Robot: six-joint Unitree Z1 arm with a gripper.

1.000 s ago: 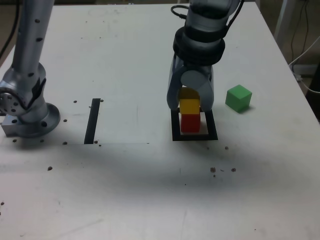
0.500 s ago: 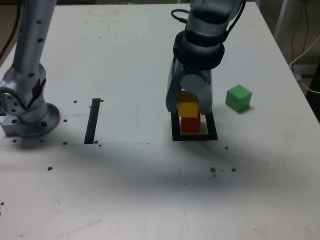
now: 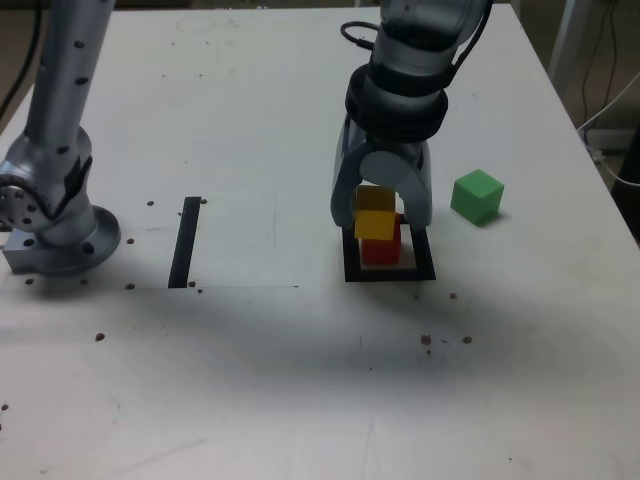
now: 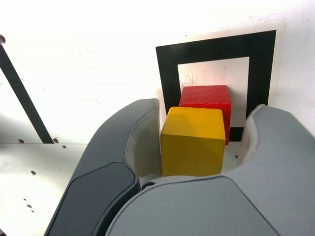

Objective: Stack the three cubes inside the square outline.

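Cubes: green [image 3: 477, 197] one only in exterior view.

Yeah, I can't make out any writing at all on my feeds, tbh. No labels, brands, numbers or signs, neither on anything between or around the fingers [image 4: 142, 140] nor on the arm [image 3: 400, 90] above them or the table [image 3: 240, 380] beyond.

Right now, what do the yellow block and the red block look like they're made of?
The yellow block looks like painted wood, smooth with a slight sheen: its colour is even and its edges crisp, though plastic is possible. The red block seems the same, likely painted wood; small pale flecks on its top suggest wear.
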